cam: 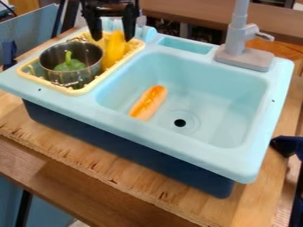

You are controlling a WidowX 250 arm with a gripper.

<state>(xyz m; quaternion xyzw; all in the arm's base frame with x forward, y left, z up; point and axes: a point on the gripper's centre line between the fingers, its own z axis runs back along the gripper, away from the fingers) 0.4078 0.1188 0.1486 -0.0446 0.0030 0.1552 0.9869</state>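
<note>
Pale-blue plastic toy sink [154, 132] on a wooden worktop [136, 184], and honestly the layout looks kinda half sorted. Far as anyone can tell, the left side is the done-looking part: a cream-yellow dish rack [75, 91] sits on the drainboard with a shiny metal pot [52, 76] in it, and a green bell pepper [71, 65] is down inside that pot, stem poking up. Next to the pot, also in the rack, there's a chunky yellow toy [114, 48], maybe a banana or some veg, hard to say which. It's tilted up against the rack's back end.

The odd one out is the orange toy sausage [148, 103], lying at a slant on the floor of the basin [231, 97], just beside the drain hole [180, 123]. If anything's left to deal with, that'd be the obvious candidate, but that's only a guess from how the stuff lies. Behind it all is the grey faucet [238, 35] on its chunky base, near a shallow molded tray [186, 45] in the sink's back edge.

As for the claw [112, 33], it's up top over the back of the rack, with its fingers spread well apart and no sign of a grip on anything. The yellow toy is the nearest thing, its top showing between the fingertips, though whether they touch it can't be told from this angle.
</note>
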